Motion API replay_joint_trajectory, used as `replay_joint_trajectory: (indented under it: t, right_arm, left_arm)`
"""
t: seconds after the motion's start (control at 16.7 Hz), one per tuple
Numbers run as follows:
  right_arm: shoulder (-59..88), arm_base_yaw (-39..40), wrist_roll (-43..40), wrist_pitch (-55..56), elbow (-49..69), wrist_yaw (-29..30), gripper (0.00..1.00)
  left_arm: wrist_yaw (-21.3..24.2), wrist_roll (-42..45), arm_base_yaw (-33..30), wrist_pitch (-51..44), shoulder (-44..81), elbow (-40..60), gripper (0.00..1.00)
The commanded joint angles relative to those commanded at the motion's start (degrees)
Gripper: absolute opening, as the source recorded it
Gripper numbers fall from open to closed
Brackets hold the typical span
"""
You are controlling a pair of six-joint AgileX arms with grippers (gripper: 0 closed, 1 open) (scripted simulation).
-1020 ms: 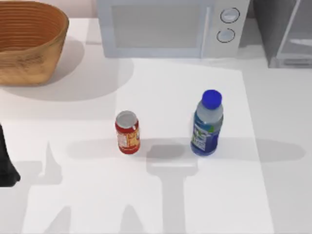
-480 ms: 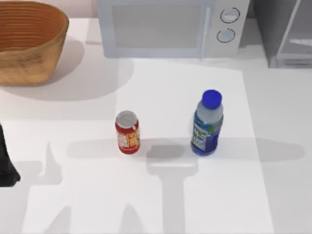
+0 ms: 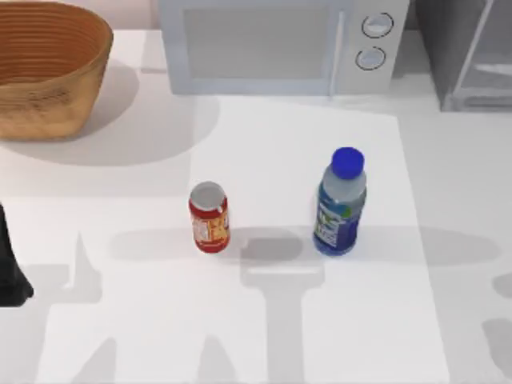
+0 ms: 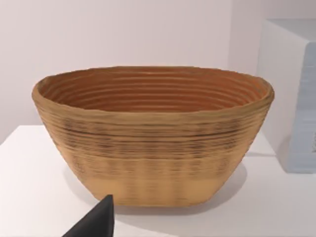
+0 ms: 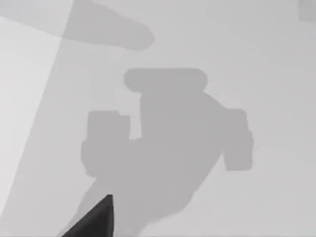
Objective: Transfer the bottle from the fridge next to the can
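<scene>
The clear plastic bottle with a round blue cap and a blue, green and white label [image 3: 340, 205] stands upright on the white table [image 3: 120, 200], out of the grey boxy fridge with its translucent door panel [image 3: 472, 52] at the table's far right corner, and to the right of the small red drink can with a silver top [image 3: 210, 217], the two apart. The left arm [image 3: 10, 264] sits at the table's left edge, its wrist camera facing a woven brown basket [image 4: 153, 133] beside the white microwave with two round knobs [image 3: 280, 44]. Whether either gripper is spread or pressed together cannot be told, and the right wrist view looks down on bare table with an arm-shaped shadow.
</scene>
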Motion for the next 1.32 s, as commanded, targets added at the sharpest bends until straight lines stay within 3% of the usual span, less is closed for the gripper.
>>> replay_joint_trajectory:
  t: [0.42, 0.66, 0.96, 1.32]
  right_arm:
    - [45.9, -39.3, -48.7, -1.0, 13.0, -18.3, 1.00]
    - [66.9, -57.7, -67.3, -2.5, 18.9, -25.5, 1.00]
    - [79.8, -68.4, -77.3, -4.2, 23.0, -30.3, 1.00]
    - [80.7, -69.0, -77.8, -4.3, 23.3, -30.6, 1.00]
  left_arm:
    - [0.0, 0.0, 0.0, 0.0, 0.0, 0.0, 1.00]
    - [0.0, 0.0, 0.0, 0.0, 0.0, 0.0, 1.00]
    - [0.0, 0.0, 0.0, 0.0, 0.0, 0.0, 1.00]
    - [0.0, 0.0, 0.0, 0.0, 0.0, 0.0, 1.00]
